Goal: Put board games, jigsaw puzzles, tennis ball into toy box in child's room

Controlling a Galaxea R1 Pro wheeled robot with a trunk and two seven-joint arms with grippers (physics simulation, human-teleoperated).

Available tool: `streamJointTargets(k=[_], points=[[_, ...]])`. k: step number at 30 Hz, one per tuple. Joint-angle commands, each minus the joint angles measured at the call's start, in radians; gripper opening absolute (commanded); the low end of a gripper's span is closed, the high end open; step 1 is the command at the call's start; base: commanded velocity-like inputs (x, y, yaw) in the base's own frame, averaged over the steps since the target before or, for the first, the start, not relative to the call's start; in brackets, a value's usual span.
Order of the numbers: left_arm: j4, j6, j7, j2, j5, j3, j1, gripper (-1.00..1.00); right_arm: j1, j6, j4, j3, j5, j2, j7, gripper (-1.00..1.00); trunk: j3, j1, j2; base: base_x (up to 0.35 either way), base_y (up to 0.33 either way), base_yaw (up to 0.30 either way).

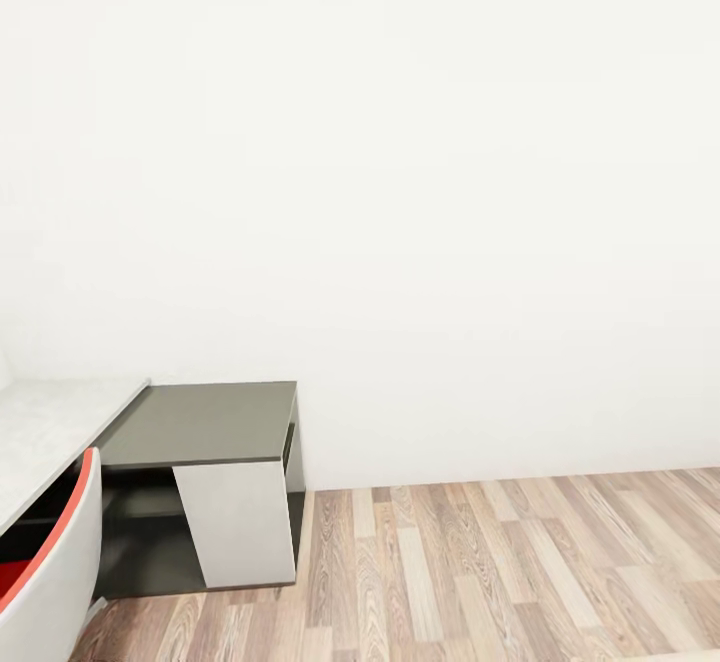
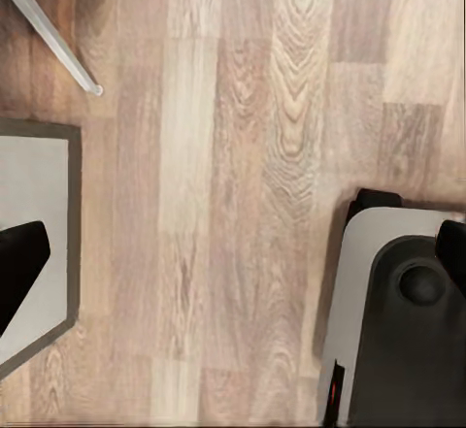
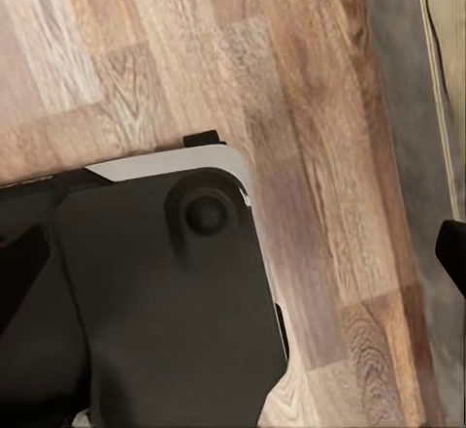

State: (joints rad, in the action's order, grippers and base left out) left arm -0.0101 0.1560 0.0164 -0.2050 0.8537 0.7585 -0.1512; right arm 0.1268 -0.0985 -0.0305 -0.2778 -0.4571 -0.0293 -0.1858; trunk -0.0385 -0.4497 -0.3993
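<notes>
One end of the table with its pale grey-white top shows at the left edge of the head view, bare where I can see it. My left gripper points down at the wooden floor; its dark fingertips stand far apart, open with nothing between them. My right gripper also hangs open over the floor and over my own dark base. In the right wrist view, the grey frame of the bed and a beige strip of mattress run along one edge.
A low dark grey shelf unit with a pale side panel adjoins the table against the white wall. A white and red chair stands at the lower left; its thin leg is close by. Wooden floor stretches to the right.
</notes>
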Motion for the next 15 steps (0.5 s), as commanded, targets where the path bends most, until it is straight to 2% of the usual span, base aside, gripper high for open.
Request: streamJointTargets(k=[1,5,11,15], points=[[0.000,0.002,0.002,0.001,0.001,0.008,0.003,1.00,0.000,-0.007,0.002,-0.009,-0.010,0.001,-0.003,1.00,0.002,0.000,-0.001,0.000,0.000,0.000],[0.002,0.003,0.003,0.015,-0.037,0.008,0.023,1.00,-0.017,-0.018,0.009,-0.009,-0.010,0.006,-0.004,1.00,0.008,0.000,-0.001,0.000,0.000,0.000],[0.003,0.002,0.006,0.056,-0.048,0.007,0.060,1.00,-0.034,-0.023,0.012,-0.010,-0.010,0.008,-0.004,1.00,0.014,0.000,-0.001,0.000,0.000,0.000],[0.003,0.009,0.040,0.077,-0.049,0.007,0.083,1.00,-0.037,-0.024,0.013,-0.009,-0.011,0.008,-0.004,1.00,0.015,0.000,-0.001,0.000,0.000,0.000]])
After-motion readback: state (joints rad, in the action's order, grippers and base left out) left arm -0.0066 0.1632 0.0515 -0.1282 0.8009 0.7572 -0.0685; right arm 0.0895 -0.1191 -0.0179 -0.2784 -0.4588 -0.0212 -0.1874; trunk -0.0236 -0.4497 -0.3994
